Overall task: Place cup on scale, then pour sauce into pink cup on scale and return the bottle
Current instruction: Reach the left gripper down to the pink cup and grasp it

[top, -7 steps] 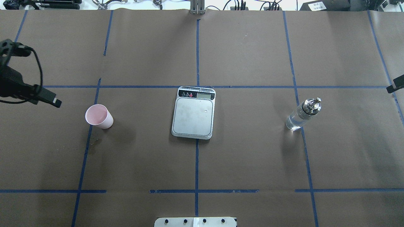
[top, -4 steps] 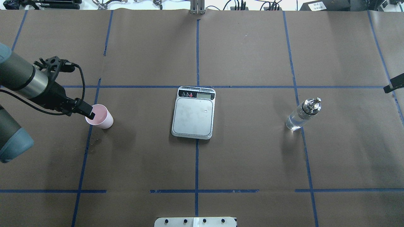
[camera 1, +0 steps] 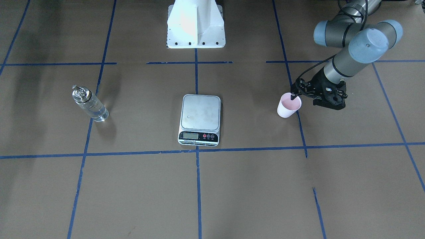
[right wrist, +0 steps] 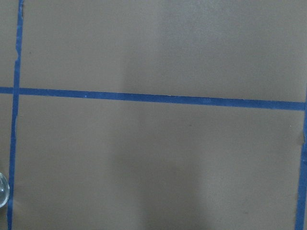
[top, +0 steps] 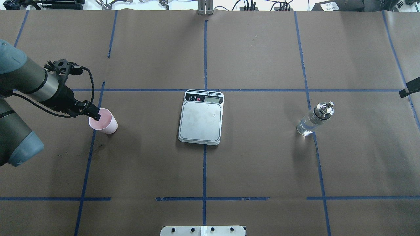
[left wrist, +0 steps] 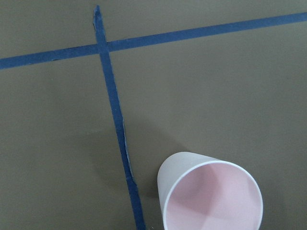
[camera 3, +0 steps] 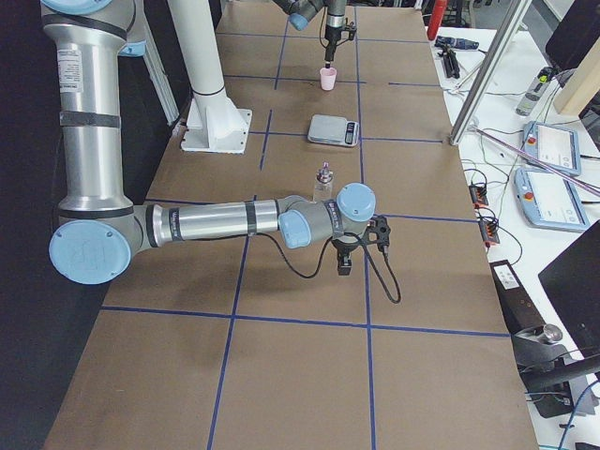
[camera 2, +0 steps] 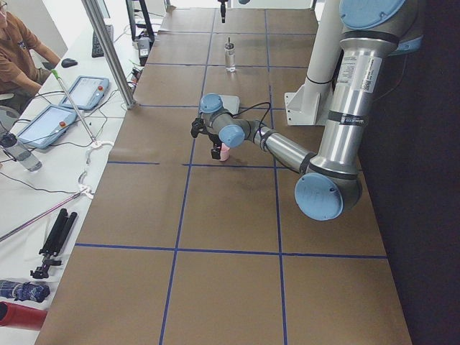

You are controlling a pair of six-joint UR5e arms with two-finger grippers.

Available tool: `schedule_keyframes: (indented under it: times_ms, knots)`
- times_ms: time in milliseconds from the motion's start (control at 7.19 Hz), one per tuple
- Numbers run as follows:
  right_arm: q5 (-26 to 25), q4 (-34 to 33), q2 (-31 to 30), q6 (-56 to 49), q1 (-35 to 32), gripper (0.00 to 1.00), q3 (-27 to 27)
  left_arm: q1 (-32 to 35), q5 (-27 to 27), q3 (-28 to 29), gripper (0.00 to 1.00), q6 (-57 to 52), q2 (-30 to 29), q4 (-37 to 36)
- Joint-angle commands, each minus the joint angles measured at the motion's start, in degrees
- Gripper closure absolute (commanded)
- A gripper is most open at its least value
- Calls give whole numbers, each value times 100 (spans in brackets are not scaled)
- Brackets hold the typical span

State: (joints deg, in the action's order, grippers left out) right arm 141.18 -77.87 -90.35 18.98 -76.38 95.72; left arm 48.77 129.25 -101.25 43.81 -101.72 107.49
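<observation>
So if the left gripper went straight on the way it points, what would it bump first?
Most likely the cup: the left gripper points down with its fingers right at the cup's rim. Whether they already touch it is unclear.

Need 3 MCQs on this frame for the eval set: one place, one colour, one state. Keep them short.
1. The cup stands:
A. on the table, on the robot's left of the scale
B. on the scale's platform
C. lifted in a gripper

2. The tape lines are:
A. red
B. yellow
C. blue

3. The bottle is:
A. lying on its side
B. upright on the table
C. tilted over the cup

Answers:
1 A: the cup rests on the table, apart from the scale.
2 C: the grid shows blue in every view.
3 B: it stands cap up, with no gripper on it.
</observation>
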Motion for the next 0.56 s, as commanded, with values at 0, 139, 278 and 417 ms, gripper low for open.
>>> schedule_keyframes:
  times_ms: [0, 139, 278, 417]
  knots:
    - [6, 0, -1, 9, 0, 0, -1, -8, -5, 280, 16, -65, -120, 52]
    - [6, 0, -1, 9, 0, 0, -1, -25, -5, 325, 24, -65, -181, 52]
    - [6, 0, -1, 0, 0, 0, -18, -77, -5, 378, 39, -57, -182, 52]
    - [6, 0, -1, 9, 0, 0, -1, -78, 21, 378, 75, -56, -199, 52]
